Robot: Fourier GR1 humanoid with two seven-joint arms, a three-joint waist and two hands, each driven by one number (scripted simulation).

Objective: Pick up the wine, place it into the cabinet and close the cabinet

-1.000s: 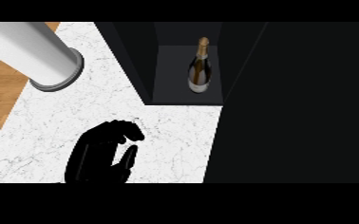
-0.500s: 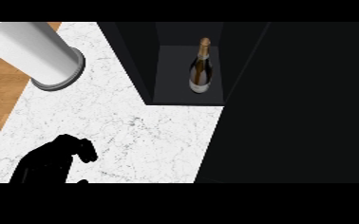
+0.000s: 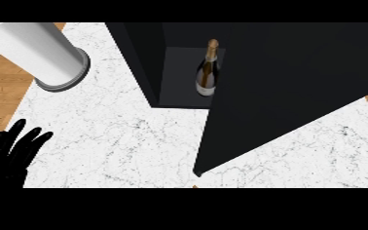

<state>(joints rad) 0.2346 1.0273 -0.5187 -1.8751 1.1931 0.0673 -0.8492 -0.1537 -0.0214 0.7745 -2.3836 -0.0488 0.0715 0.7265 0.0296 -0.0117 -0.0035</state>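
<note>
Left hand point(image 3: 20, 148) sits low at the left edge of the marble counter point(image 3: 129, 141), fingers straight and spread, pointing up, holding nothing. Wine bottle point(image 3: 207, 74) stands upright inside the dark cabinet point(image 3: 147, 58), and the cabinet door point(image 3: 287, 87) is swung partway across the opening.

left robot hand point(image 3: 20, 148) cut by frame edge, wine point(image 3: 207, 70) perhaps partly behind door point(image 3: 287, 92)

White cylinder point(image 3: 45, 53) upright at far-left of marble counter point(image 3: 108, 141); wood floor point(image 3: 13, 85) beyond.
</note>
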